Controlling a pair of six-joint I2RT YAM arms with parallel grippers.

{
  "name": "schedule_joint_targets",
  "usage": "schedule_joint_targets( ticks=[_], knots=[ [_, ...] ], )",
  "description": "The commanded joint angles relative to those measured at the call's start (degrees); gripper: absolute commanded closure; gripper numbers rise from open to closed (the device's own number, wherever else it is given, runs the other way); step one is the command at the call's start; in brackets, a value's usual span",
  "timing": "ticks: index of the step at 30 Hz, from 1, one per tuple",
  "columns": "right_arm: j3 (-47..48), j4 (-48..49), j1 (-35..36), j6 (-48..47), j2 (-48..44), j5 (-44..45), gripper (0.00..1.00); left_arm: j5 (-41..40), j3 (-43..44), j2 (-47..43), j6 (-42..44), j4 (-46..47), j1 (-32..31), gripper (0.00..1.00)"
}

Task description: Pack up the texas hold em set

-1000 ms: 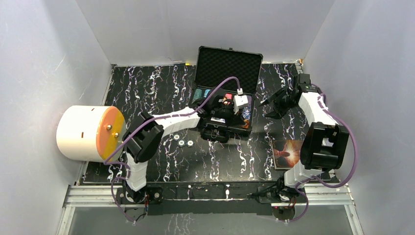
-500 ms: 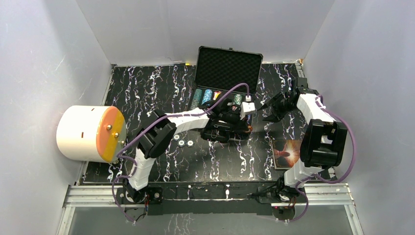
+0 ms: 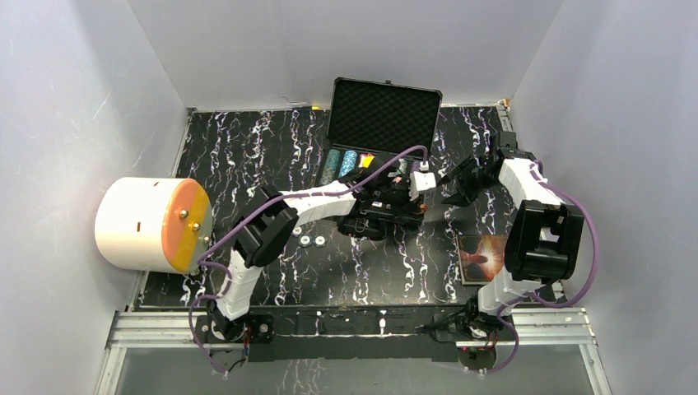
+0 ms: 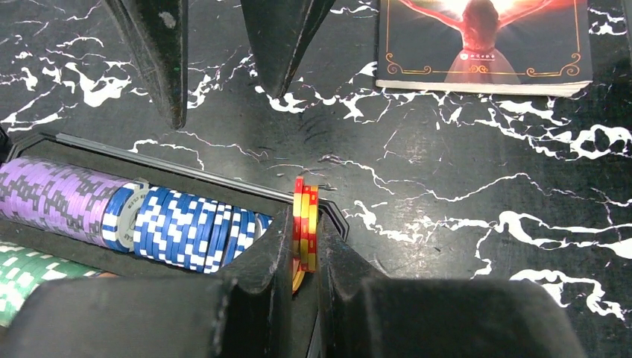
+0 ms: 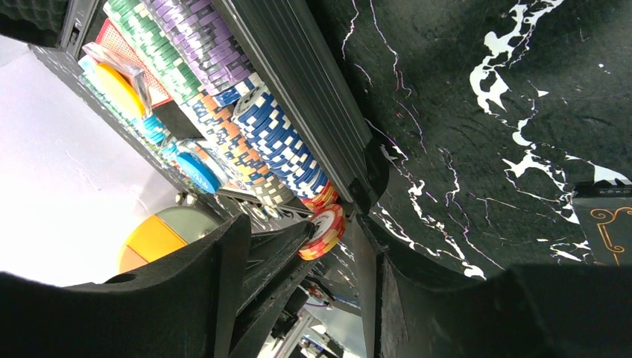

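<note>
**Case mostly packed, a few chips left out**

On the black marbled tabletop, the black rectangular hard case stands open with its foam-lined lid upright. Its tray holds rows of multicoloured poker chips on edge, in purple, blue, green and orange, plus a yellow disc. The left tool is clamped on a small stack of red-and-yellow chips at the case's right end, beside the blue row. The right tool hangs just outside that end, jaws apart and empty. Three loose chips lie on the tabletop before the case. Packing those and shutting the lid appear to be what remains.
</note>
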Motion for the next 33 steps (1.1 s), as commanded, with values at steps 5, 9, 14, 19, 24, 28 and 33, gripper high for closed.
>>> schedule_joint_targets(
  ticks=[5,9,14,19,24,28,33],
  knots=[
    [-0.2,0.8,-0.2,-0.5,-0.2,-1.6,0.4,-9.8,0.3,-2.0,11.4,-3.2,0.9,1.0],
    [-0.2,0.8,-0.2,-0.5,-0.2,-1.7,0.4,-12.3,0.2,-2.6,13.9,-3.0,0.9,1.0],
    [0.3,0.9,-0.2,-0.4,0.1,-1.9,0.4,-9.5,0.3,-3.5,12.4,-3.2,0.9,1.0],
    [0.9,0.6,-0.2,-0.4,-0.4,-1.1,0.4,-1.5,0.5,-5.4,7.2,-0.8,0.9,1.0],
    [1.0,0.5,-0.2,-0.7,-0.9,-0.8,0.4,4.0,0.8,-7.0,4.5,-0.7,0.9,1.0],
    [-0.1,1.1,-0.2,-0.6,-1.5,-1.2,0.4,4.6,-1.3,-9.1,4.9,-1.5,0.9,1.0],
    [-0.9,1.6,-0.2,-0.2,-1.5,-1.7,0.4,6.5,-1.4,-9.2,5.9,-4.9,0.9,1.0]
  ],
)
